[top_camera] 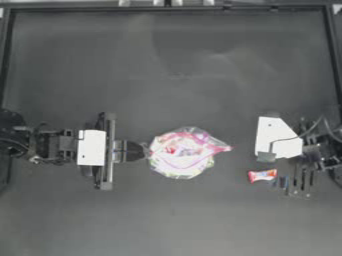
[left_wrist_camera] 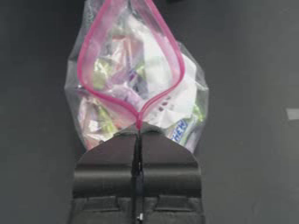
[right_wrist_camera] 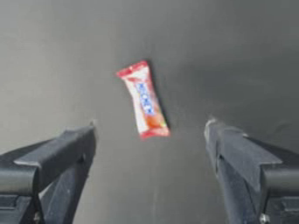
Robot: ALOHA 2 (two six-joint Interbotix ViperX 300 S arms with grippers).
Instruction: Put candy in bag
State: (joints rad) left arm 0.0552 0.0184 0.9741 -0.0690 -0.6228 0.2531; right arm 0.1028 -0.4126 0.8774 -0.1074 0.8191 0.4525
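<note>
The bag (top_camera: 184,152) lies at the table's middle, clear plastic with multicoloured sweets inside. Its pink seal strip is parted into a loop, so the mouth stands open in the left wrist view. My left gripper (top_camera: 138,151) reaches in from the left and is shut on the bag's (left_wrist_camera: 146,83) near corner, where the two sides of the strip meet; the left gripper (left_wrist_camera: 139,131) pinches it tight. The candy (top_camera: 262,175), white with red ends, lies on the table right of the bag. My right gripper (right_wrist_camera: 150,130) hangs open over the candy (right_wrist_camera: 144,100), which shows between its jaws without touching them.
The right arm's white wrist block (top_camera: 277,140) sits just above the candy in the top view. A raised rim (top_camera: 167,7) frames the dark table (top_camera: 167,65). A small pale mark (left_wrist_camera: 292,113) lies on the tabletop.
</note>
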